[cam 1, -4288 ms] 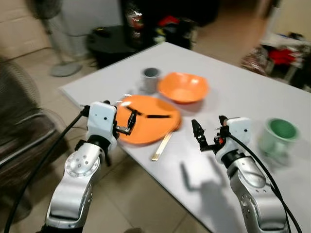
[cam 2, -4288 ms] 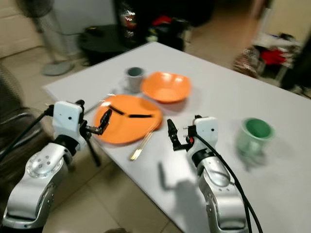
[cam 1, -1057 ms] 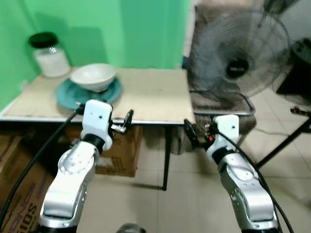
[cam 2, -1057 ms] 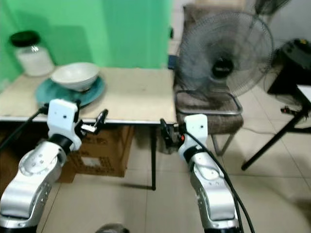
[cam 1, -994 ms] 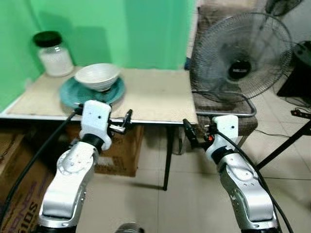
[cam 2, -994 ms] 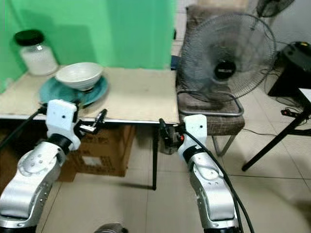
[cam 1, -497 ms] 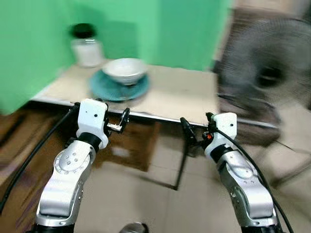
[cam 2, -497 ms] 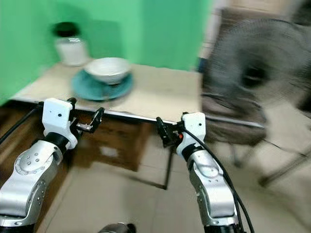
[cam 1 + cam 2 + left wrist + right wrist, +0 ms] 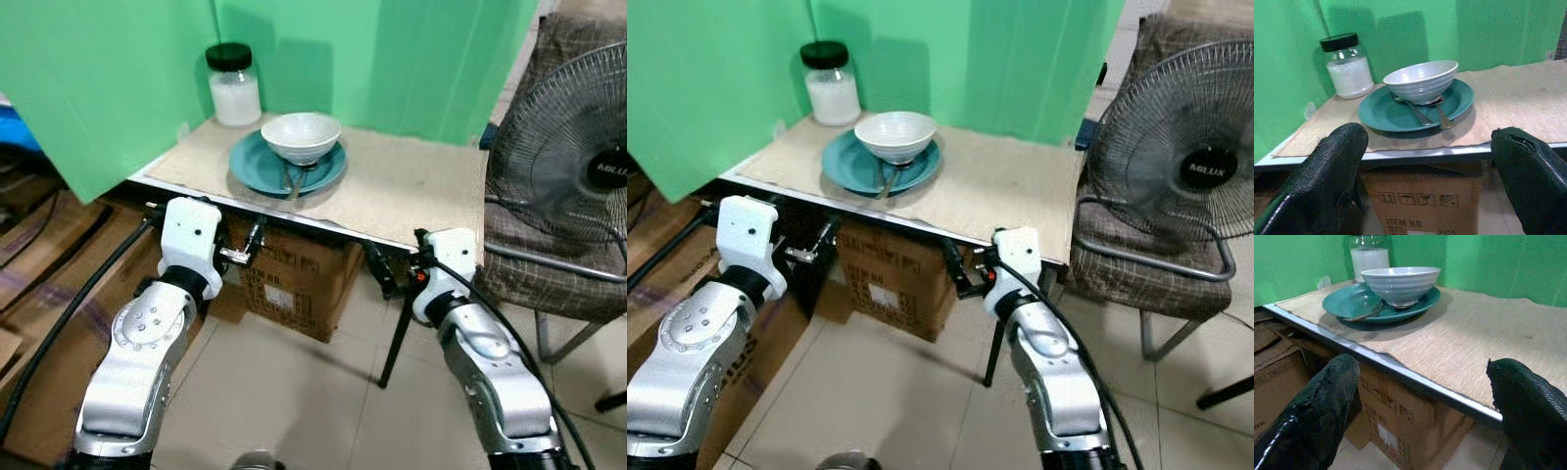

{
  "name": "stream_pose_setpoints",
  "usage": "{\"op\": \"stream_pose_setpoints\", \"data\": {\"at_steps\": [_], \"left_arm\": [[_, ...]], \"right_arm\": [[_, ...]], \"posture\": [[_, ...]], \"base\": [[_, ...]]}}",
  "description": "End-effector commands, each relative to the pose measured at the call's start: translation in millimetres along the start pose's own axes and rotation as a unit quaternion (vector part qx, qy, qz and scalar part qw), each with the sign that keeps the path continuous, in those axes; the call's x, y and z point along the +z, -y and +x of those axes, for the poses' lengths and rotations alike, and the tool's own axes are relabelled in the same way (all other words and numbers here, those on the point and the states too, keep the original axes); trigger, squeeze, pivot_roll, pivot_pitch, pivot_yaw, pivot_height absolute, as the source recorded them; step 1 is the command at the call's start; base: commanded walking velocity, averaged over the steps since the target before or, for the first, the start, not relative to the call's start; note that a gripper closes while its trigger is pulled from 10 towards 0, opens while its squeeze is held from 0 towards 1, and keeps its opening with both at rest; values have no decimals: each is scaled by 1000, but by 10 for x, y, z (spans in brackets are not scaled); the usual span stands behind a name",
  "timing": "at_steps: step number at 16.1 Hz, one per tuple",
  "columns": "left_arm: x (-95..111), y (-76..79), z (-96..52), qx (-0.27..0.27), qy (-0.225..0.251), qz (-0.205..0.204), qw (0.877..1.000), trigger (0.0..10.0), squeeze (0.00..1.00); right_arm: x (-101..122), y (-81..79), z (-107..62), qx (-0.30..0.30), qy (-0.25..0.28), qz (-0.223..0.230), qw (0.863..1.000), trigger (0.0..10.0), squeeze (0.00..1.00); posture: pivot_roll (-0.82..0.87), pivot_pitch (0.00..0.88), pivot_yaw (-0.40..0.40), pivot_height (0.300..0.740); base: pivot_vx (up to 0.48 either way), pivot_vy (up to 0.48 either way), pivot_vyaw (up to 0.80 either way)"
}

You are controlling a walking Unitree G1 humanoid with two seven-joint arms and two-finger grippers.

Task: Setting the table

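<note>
A white bowl [image 9: 301, 136] sits on a teal plate [image 9: 324, 172] on a low side table with a beige mat [image 9: 411, 186]. Two metal utensils [image 9: 1426, 111] lie on the plate under the bowl's rim. A glass jar [image 9: 235, 85] with a black lid stands behind them by the green wall. My left gripper [image 9: 255, 238] is open and empty, held above and in front of the table's edge, short of the plate. My right gripper [image 9: 379, 273] is open and empty too, level with the table's edge further right. Both wrist views look across the mat at the bowl [image 9: 1399, 283].
A standing fan [image 9: 578, 157] and a cushioned chair [image 9: 549, 269] are to the right of the table. A cardboard box [image 9: 299, 279] sits under the table, with more flattened cardboard [image 9: 39, 259] on the left. A green screen [image 9: 118, 78] backs the table.
The view has swung from the white table with orange dishes to this side table, then panned left so the bowl is centred and sharp. Both arms keep their pose.
</note>
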State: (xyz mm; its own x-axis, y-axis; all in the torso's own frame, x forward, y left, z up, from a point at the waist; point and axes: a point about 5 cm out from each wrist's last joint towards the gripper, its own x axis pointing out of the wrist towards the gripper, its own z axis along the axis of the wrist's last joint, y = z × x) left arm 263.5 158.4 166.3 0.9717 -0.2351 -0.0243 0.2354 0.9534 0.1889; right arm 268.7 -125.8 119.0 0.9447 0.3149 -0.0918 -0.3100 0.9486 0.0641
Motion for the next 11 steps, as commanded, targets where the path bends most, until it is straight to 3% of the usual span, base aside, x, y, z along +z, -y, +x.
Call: {"op": "stream_pose_setpoints", "data": {"at_steps": [1, 3, 5, 6, 7, 8, 11], "left_arm": [[27, -1, 12, -1, 0, 9, 1000, 10000, 0], [33, -1, 28, 2, 4, 3, 1000, 10000, 0], [4, -3, 26, -1, 1, -7, 1000, 10000, 0], [-2, -14, 28, 3, 1, -11, 1000, 10000, 0], [-2, -20, 31, 5, 1, -11, 1000, 10000, 0], [-6, -37, 35, 10, 0, -11, 1000, 10000, 0], [-15, -47, 45, 11, -3, -14, 1000, 10000, 0]], "right_arm": [[30, -20, 17, 4, 8, 0, 1000, 10000, 808], [32, -4, 16, -6, 11, 14, 1000, 10000, 663], [23, 21, 3, -16, 11, 14, 1000, 10000, 365], [20, 40, 0, -24, 10, 14, 1000, 10000, 137], [19, 46, 0, -26, 10, 14, 999, 10000, 137], [18, 51, 0, -32, 12, 21, 999, 10000, 0], [26, 51, 5, -39, 14, 26, 999, 10000, 0]], "posture": [[113, 0, -1, 740], [109, 0, 3, 740], [106, 0, 6, 740], [105, 0, 8, 740], [105, 0, 9, 740], [103, 0, 13, 740], [103, 0, 16, 740]], "base": [[0, 0, 800], [120, 0, 0], [270, 0, 0], [330, 0, 0], [330, 0, 0], [334, 0, 0], [322, 0, 0]]}}
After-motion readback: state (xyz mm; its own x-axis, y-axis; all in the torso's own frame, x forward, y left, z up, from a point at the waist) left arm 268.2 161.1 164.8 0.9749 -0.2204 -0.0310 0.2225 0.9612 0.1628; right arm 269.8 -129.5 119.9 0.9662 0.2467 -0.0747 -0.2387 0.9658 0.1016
